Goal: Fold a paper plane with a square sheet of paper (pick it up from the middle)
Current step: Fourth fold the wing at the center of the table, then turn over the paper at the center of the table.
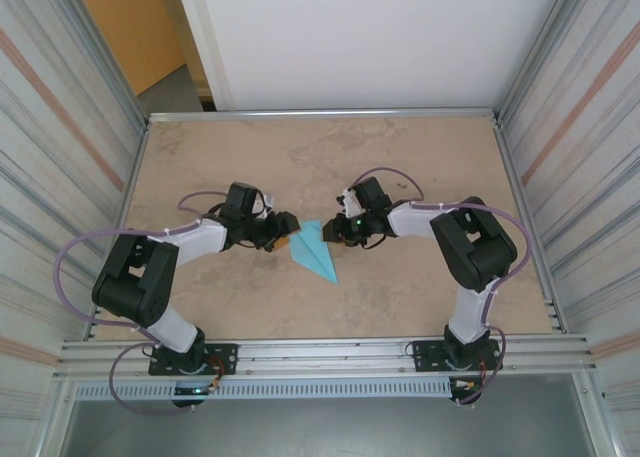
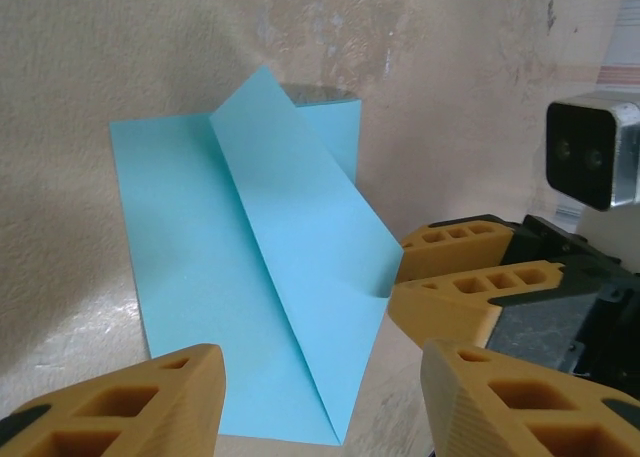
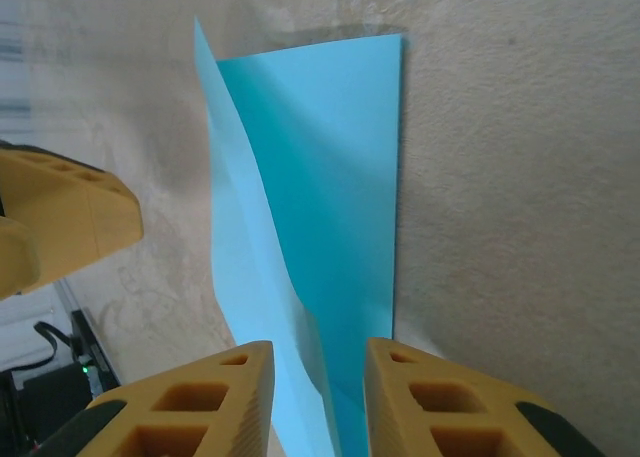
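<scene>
Part-folded blue sheet of paper point(image 1: 318, 252) lies mid-bench, long axis far-to-near edge. The left tool point(image 2: 320, 397) gapes wide beside it; the right tool point(image 3: 318, 377) (closer) narrowly straddles its raised flap, seemingly unpinched.

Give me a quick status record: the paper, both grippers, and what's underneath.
paper: light blue, folded to a pointed shape, one flap standing up along the centre crease
position: flat on the table, between the two grippers
left gripper: open, low at the paper's edge, holding nothing
right gripper: jaws narrow, either side of the raised flap; grip unclear
fold state: partly done, not yet a narrow dart
</scene>
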Action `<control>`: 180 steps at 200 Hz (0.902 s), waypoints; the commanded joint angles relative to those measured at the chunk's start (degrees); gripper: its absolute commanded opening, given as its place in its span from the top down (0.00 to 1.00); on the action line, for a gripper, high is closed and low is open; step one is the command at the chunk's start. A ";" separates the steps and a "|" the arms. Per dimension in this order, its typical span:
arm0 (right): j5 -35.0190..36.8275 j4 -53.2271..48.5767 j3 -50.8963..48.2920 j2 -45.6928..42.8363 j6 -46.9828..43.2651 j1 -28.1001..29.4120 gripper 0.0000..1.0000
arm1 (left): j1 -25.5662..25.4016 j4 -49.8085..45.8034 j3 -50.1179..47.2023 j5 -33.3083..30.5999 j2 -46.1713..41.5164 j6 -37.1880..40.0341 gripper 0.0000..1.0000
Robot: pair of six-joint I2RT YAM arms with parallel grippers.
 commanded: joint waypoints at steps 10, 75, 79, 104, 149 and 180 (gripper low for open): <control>-5.19 1.22 2.34 2.11 -3.69 -0.59 0.82 | 0.19 2.89 -0.57 1.67 -1.07 -1.03 0.45; -6.79 8.72 0.02 -7.25 1.00 -2.92 0.95 | 1.61 8.79 -2.10 3.62 -8.43 -2.54 0.41; -7.04 9.29 -0.06 -7.95 1.58 -3.11 0.95 | 1.61 9.57 -2.09 4.04 -9.03 -2.53 0.39; -9.10 14.47 -1.02 -11.89 6.47 -4.37 0.95 | 1.43 15.27 -2.36 6.96 -12.20 -3.27 0.28; -11.50 23.71 -1.98 -17.15 15.78 -5.58 0.94 | -0.52 20.21 -1.45 9.39 -13.46 -3.18 0.22; -13.02 27.24 -1.47 -18.32 19.78 -6.01 0.93 | -2.05 23.25 -0.57 10.92 -12.26 -2.07 0.25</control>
